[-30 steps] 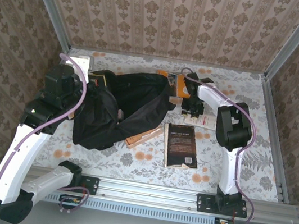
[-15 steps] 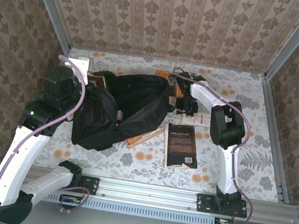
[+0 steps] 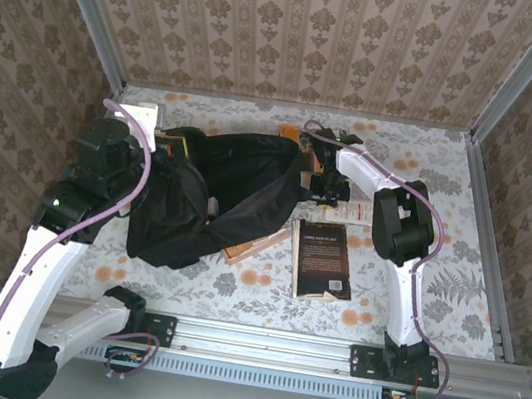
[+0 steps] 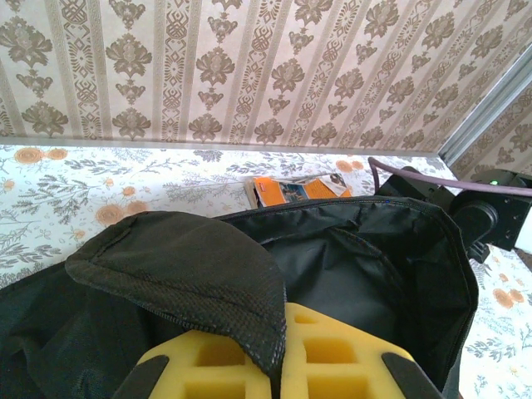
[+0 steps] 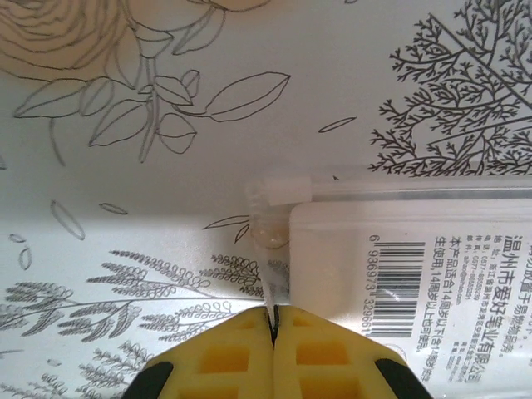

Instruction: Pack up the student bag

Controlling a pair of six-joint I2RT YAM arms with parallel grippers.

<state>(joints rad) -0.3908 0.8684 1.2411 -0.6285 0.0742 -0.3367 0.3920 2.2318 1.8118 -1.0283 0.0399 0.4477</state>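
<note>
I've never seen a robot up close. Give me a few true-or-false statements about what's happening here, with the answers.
1. The left gripper pinches the fabric of the student bag. True.
2. The dark book is inside the bag. False: it lies on the table, to the right of the bag.
3. The right gripper is closed on the clear edge of a barcoded packet. True.
4. The bag is zipped shut. False: its mouth gapes open.
</note>
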